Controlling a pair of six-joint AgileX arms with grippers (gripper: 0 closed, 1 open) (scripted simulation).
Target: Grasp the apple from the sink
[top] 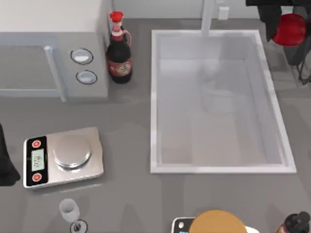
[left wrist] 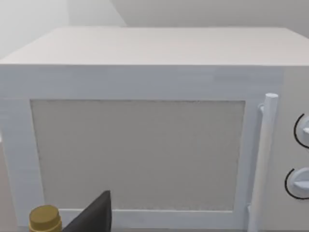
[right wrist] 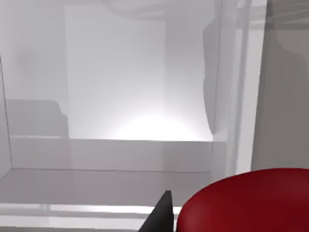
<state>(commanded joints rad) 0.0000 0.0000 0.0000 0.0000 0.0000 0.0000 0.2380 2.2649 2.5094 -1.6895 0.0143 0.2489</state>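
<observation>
The glossy red apple [top: 290,29] hangs outside the sink's far right corner, above the counter, held by my right gripper [top: 281,25], which is shut on it. In the right wrist view the apple [right wrist: 246,203] bulges close to the camera beside a dark fingertip [right wrist: 161,216], with the white sink [right wrist: 116,159] behind it. The sink [top: 153,102] is a large white basin with a pale grey bottom and nothing in it. My left arm [top: 5,162] sits parked at the table's left edge.
A white microwave [top: 53,53] stands at the back left, with a dark red-capped bottle [top: 119,53] beside it. A kitchen scale [top: 63,158] and a small glass [top: 70,211] sit front left. An orange round object [top: 216,222] lies at the front edge. The faucet post [top: 208,17] rises at the sink's far end.
</observation>
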